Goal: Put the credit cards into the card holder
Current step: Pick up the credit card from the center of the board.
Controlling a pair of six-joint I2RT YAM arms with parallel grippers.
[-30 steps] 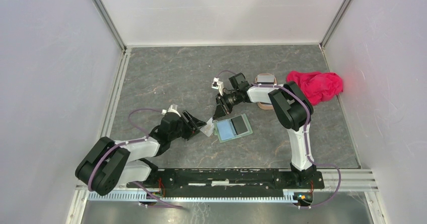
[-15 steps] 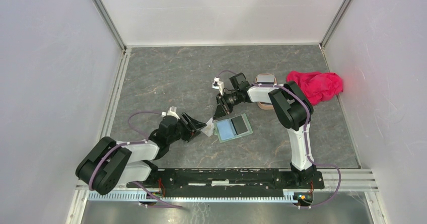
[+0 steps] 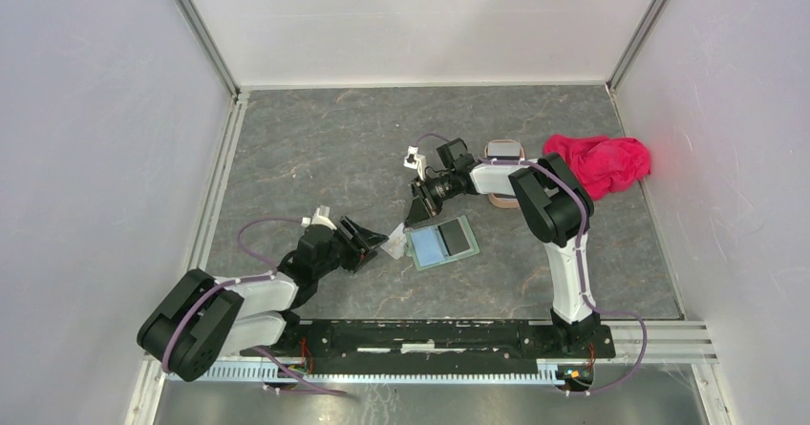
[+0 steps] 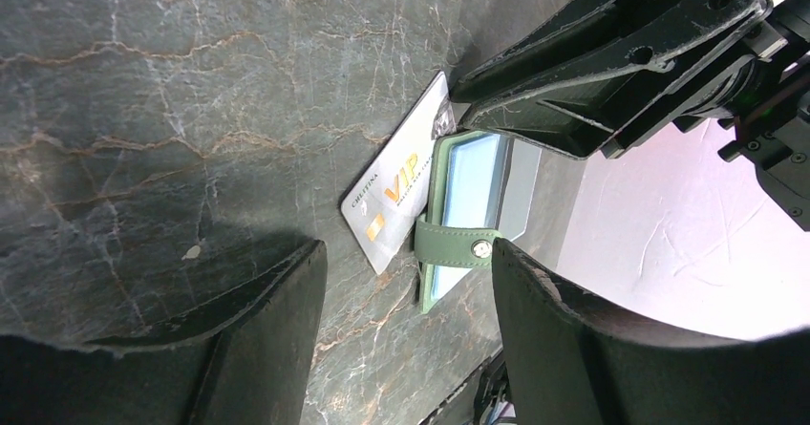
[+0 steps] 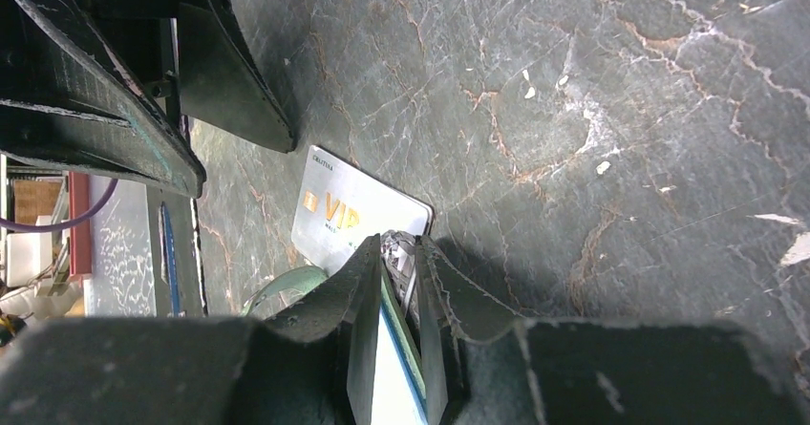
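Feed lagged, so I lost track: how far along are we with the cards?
Done: the card holder lies open, possibly with a dark card in one pocket. In hand: the right hand clamps the holder's edge; the open left hand hovers by the white VIP card. Left: that card, on the table, not pocketed.

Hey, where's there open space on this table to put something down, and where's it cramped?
Bare: the table at far left, from the wall to the right gripper, and the near-right patch between card holder and right arm. Crowded: mid-table, where left gripper, white card, card holder and right gripper meet; tray and red cloth fill the far right.
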